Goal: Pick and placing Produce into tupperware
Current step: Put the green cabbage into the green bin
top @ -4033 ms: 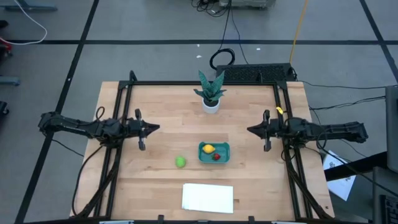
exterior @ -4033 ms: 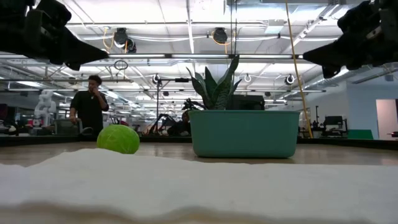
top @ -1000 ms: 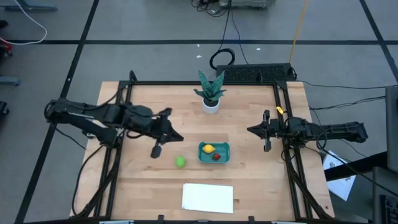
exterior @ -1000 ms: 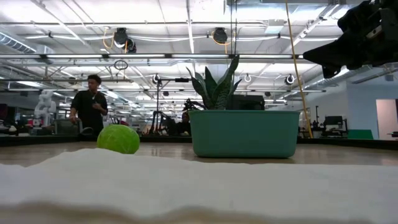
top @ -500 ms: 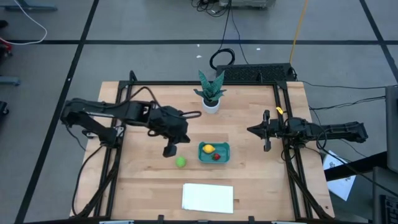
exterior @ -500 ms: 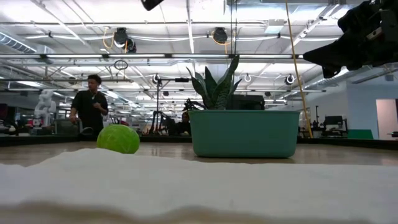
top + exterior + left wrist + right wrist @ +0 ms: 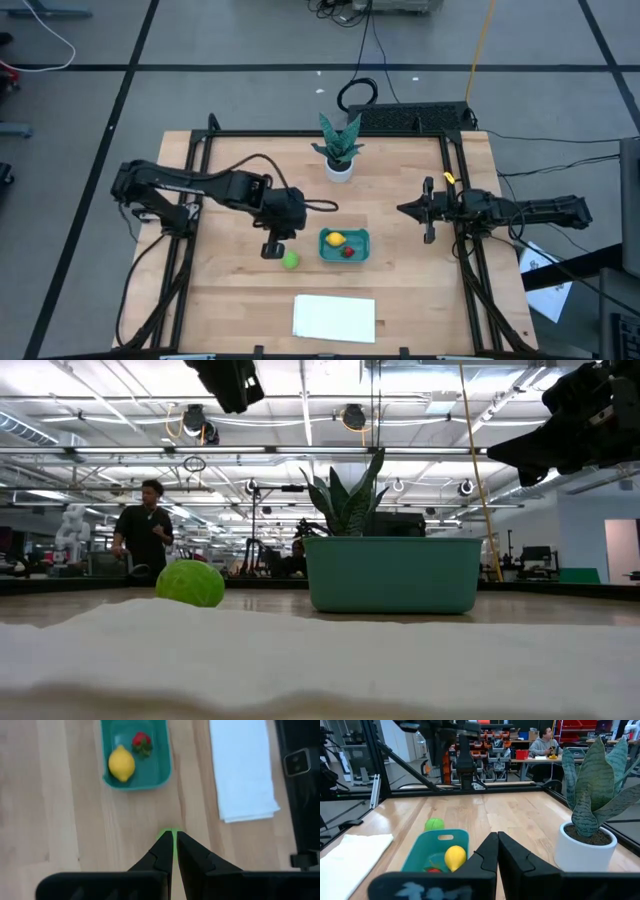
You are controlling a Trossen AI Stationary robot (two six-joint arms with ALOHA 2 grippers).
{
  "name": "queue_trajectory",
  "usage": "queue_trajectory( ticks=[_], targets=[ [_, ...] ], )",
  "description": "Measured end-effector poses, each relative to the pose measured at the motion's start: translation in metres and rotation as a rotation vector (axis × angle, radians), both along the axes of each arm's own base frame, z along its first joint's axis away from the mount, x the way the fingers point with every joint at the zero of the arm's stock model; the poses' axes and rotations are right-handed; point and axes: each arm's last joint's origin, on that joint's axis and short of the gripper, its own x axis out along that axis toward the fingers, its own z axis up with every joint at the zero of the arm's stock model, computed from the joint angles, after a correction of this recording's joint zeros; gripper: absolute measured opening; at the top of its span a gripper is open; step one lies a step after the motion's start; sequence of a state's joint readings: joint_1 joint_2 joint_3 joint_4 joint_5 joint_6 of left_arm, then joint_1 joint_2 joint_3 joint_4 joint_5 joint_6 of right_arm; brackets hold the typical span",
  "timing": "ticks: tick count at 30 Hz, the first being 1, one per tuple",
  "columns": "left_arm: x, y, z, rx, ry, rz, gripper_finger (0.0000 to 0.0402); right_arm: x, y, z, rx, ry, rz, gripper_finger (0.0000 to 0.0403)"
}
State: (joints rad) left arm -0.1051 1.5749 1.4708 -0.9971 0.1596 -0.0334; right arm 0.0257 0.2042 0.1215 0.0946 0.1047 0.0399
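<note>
Teal tub (image 7: 344,245) holds lemon (image 7: 335,239) and strawberry (image 7: 348,251).

Two arms, matt black, jointed, built of slim tubular links with bulkier housings at the joints. Left arm (image 7: 190,183): thin black cable looping loose along the upper link and out past the wrist. Right arm (image 7: 520,211): small yellow tag near the wrist. Left claw (image 7: 173,851): two dark wedge-shaped fingers tapering to narrow tips, set on a broad black block. Right claw (image 7: 497,849): same pattern, two dark tapered fingers on a wide black body with faint pale lettering.
</note>
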Motion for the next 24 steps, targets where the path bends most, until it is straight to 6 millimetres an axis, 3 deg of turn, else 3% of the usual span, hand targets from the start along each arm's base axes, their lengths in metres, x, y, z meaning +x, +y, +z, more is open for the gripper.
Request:
queue_trajectory(
  ticks=[8, 14, 24],
  targets=[
    [0.002, -0.007, -0.015, 0.023, 0.095, -0.048, 0.0026, 0.000, 0.000, 0.000, 0.000, 0.001, 0.000, 0.0000],
    [0.002, -0.013, -0.015, 0.083, 0.061, -0.157, 0.0026, 0.000, 0.000, 0.000, 0.000, 0.001, 0.000, 0.0000],
    [0.003, -0.010, -0.015, 0.083, 0.065, -0.128, 0.0026, 0.000, 0.000, 0.000, 0.000, 0.001, 0.000, 0.0000]
  ],
)
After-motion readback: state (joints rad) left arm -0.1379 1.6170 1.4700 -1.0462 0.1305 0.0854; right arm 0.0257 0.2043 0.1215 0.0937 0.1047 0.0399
